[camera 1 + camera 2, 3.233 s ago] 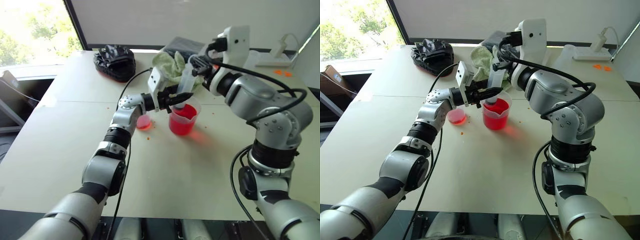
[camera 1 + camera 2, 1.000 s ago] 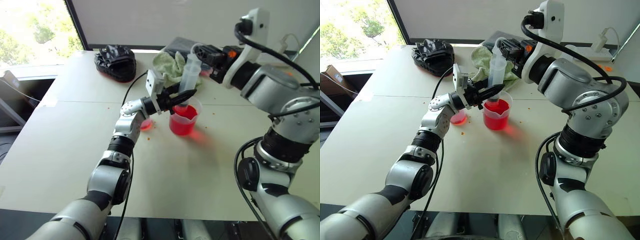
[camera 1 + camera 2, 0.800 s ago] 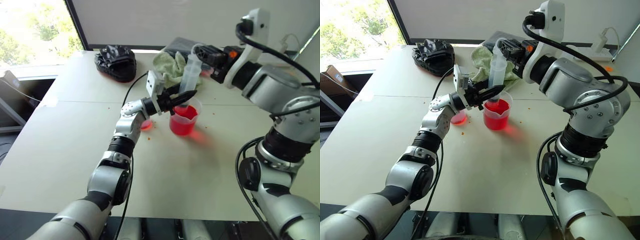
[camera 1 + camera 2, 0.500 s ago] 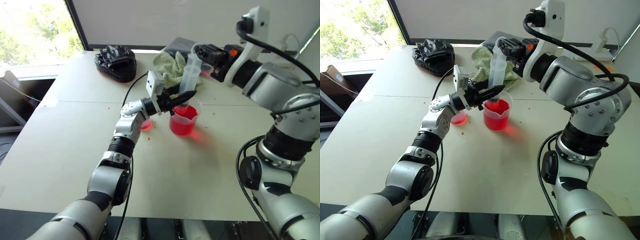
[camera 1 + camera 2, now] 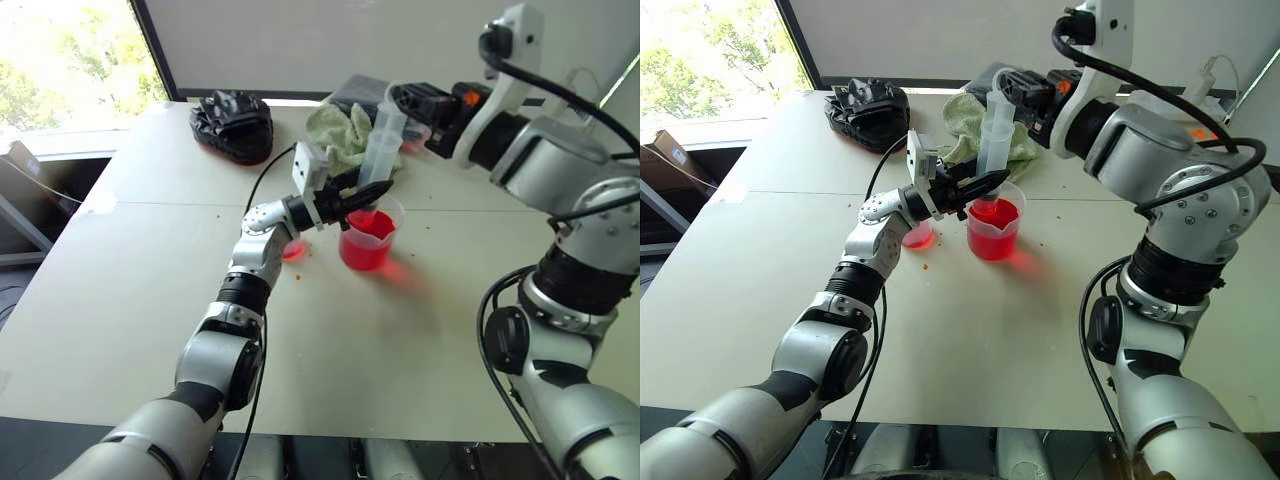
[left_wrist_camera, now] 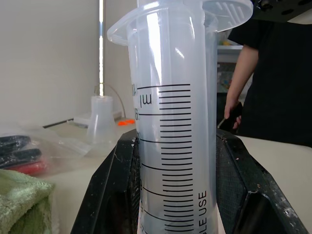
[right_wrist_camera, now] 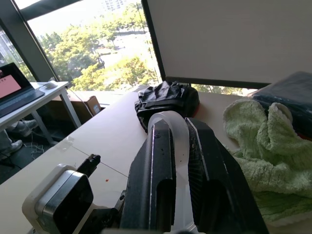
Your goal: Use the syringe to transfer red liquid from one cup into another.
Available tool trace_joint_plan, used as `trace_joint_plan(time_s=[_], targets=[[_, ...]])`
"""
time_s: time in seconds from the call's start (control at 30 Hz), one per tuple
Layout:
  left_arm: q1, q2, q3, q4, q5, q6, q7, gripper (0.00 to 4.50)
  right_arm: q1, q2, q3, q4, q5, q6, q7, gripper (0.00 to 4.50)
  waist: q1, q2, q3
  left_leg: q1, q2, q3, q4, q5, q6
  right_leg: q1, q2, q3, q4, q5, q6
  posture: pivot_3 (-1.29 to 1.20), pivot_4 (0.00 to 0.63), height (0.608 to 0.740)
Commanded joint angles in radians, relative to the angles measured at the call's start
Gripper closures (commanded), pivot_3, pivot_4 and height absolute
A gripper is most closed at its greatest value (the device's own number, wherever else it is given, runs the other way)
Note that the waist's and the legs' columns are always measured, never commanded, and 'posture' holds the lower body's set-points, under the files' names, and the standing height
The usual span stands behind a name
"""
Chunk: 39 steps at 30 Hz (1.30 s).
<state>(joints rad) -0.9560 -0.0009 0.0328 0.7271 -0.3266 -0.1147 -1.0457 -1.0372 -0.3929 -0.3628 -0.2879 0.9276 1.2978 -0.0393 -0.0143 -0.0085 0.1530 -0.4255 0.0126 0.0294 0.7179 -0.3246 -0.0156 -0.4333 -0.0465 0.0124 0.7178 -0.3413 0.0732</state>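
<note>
The syringe stands nearly upright over the beaker, its long axis running from the red-stained tip, pointed down into the cup's mouth, up to the white ring-ended plunger, which leans slightly toward the robot's right. The clear barrel shows its printed scale in the left wrist view, with no red liquid visible in the stretch of barrel seen there.

The left gripper reaches in level from the robot's left, its two black fingers clamped on either side of the lower barrel. The right gripper comes in high from the robot's right, forearm raised and wrist bent, its fingers pressed together on the plunger ring, which arches white between them in the right wrist view.

The beaker, holding red liquid, sits on the pale table. The small cup, red at the bottom, stands just beside it under the left forearm. Behind the syringe lie a green towel and, farther to the left, a black glove-like bundle. A person in black stands beyond the table in the left wrist view.
</note>
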Motion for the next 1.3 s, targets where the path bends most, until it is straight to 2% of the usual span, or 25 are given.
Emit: trace_joint_plan(time_s=[0.03, 0.57, 0.6, 0.73, 0.83, 1.3], targets=[[0.05, -0.031, -0.088, 0.039, 0.055, -0.006, -0.066, 3.08, -0.094, -0.031, -0.075, -0.02, -0.016, -0.122, -0.015, 4.45, 0.0, 0.0, 0.0, 0.0, 0.0, 0.0, 0.0, 0.0, 0.0, 0.0, 0.0, 0.0, 0.0, 0.0, 0.0, 0.0, 0.15, 0.711], [0.048, -0.03, -0.087, 0.031, 0.054, -0.002, -0.066, 3.08, -0.063, -0.027, -0.067, -0.033, -0.002, -0.103, -0.006, 4.45, 0.001, 0.0, 0.0, 0.0, 0.0, 0.0, 0.0, 0.0, 0.0, 0.0, 0.0, 0.0, 0.0, 0.0, 0.0, 0.0, 0.15, 0.711], [0.044, -0.03, -0.084, 0.031, 0.053, -0.002, -0.065, 3.08, -0.056, -0.022, -0.064, -0.038, 0.002, -0.098, -0.007, 3.61, 0.001, 0.0, 0.0, 0.0, 0.0, 0.0, 0.0, 0.0, 0.0, 0.0, 0.0, 0.0, 0.0, 0.0, 0.0, 0.0, 0.15, 0.711], [0.041, -0.027, -0.081, 0.03, 0.051, -0.004, -0.066, 3.08, -0.04, -0.025, -0.057, -0.048, 0.01, -0.085, -0.001, 1.81, 0.001, 0.0, 0.0, 0.0, 0.0, 0.0, 0.0, 0.0, 0.0, 0.0, 0.0, 0.0, 0.0, 0.0, 0.0, 0.0, 0.15, 0.711], [0.035, -0.026, -0.076, 0.033, 0.049, -0.007, -0.066, 3.08, -0.034, -0.039, -0.056, -0.049, 0.011, -0.08, 0.007, 0.2, 0.001, 0.0, 0.0, 0.0, 0.0, 0.0, 0.0, 0.0, 0.0, 0.0, 0.0, 0.0, 0.0, 0.0, 0.0, 0.0, 0.15, 0.711], [0.004, -0.024, -0.056, 0.062, 0.044, -0.025, -0.057, 3.08, 0.01, -0.23, -0.038, -0.024, 0.037, -0.022, 0.16, 0.2, 0.003, 0.0, 0.0, 0.0, 0.0, 0.0, 0.0, 0.0, 0.0, 0.0, 0.0, 0.0, -0.001, 0.0, 0.0, 0.0, 0.15, 0.711]])
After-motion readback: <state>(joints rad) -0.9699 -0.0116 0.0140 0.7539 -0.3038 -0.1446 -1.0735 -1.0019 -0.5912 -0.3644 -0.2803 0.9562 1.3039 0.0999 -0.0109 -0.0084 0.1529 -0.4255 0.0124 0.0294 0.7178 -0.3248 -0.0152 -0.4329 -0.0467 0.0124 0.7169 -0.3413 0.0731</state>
